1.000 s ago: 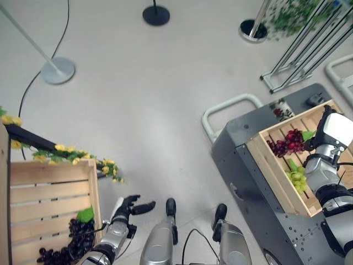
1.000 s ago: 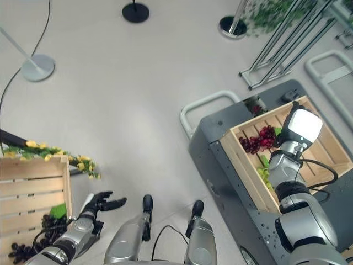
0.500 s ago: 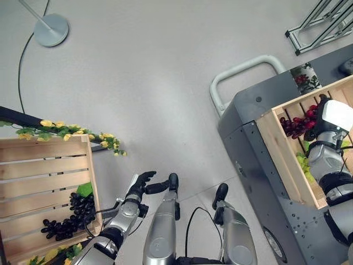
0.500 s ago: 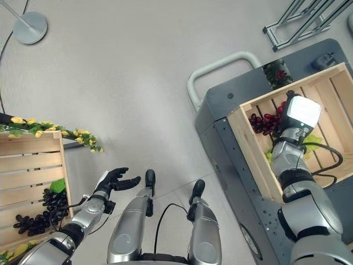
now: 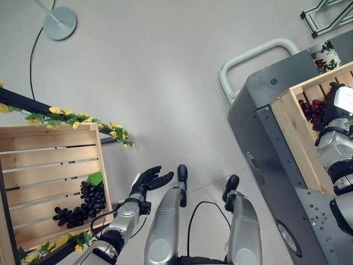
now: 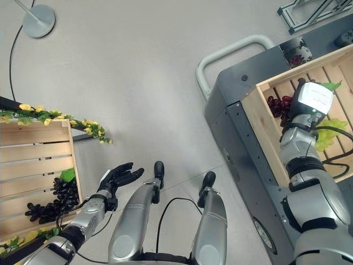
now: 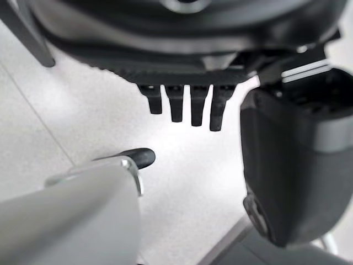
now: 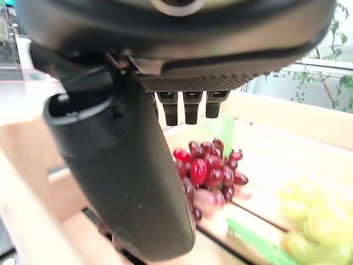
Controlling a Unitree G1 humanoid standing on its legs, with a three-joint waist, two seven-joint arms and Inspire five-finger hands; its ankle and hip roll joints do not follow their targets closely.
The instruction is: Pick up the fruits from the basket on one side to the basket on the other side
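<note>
Nearest me, at the lower left of the right eye view, my left robot hand (image 6: 117,176) hangs over the bare floor with its fingers spread and relaxed, carrying nothing; it sits just beside the slatted crate (image 5: 49,165) on that side. Inside that crate a dark purple grape bunch (image 5: 83,207) lies against the near wall, with a green leaf at its top and yellow flower trim (image 5: 83,121) along the rim.

Farther off, at the right edge, my right robot hand (image 8: 187,107) is down inside the other wooden crate (image 6: 256,118), which rides on a grey cart (image 6: 237,88). In its wrist view the fingers hang straight, parted from the thumb, and hold nothing. The red grape bunch (image 8: 207,165) lies on the slats right under them, with green grapes (image 8: 309,215) off to one side.

To do this grasp well, I judge I should lower until my fingers straddle the thick middle of the red bunch, then curl fingers and thumb under it rather than pinching single berries, which could slip. I should lift straight up to clear the crate wall before swinging across.
</note>
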